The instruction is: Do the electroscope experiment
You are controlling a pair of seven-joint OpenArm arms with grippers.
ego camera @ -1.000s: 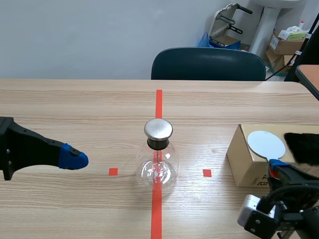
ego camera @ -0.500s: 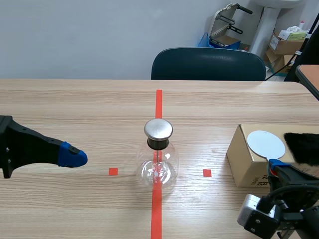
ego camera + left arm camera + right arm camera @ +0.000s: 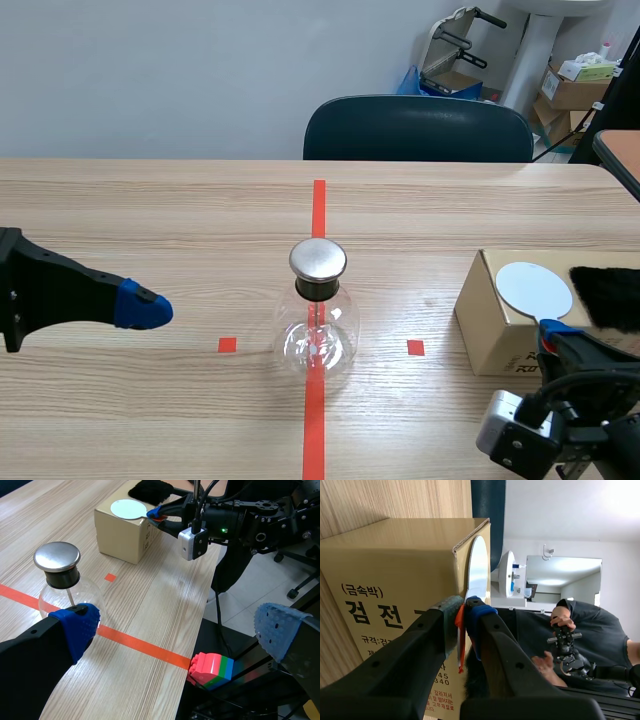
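Leftward by a little: so the left gripper has shifted since the earlier frame. Its fingers stand wide apart, empty, well apart from the glass flask at the middle of the table. The right gripper is clamped on the orange handle of the white disc, which lies on the cardboard box. The flask's inner parts are hard to make out. The black fur is cut off at the edge, as is the right arm.

What we see around the bench
We see a dark teal chair behind the wooden table, cardboard boxes in the far corner, and red, green and blue toy bricks just off the table's edge.
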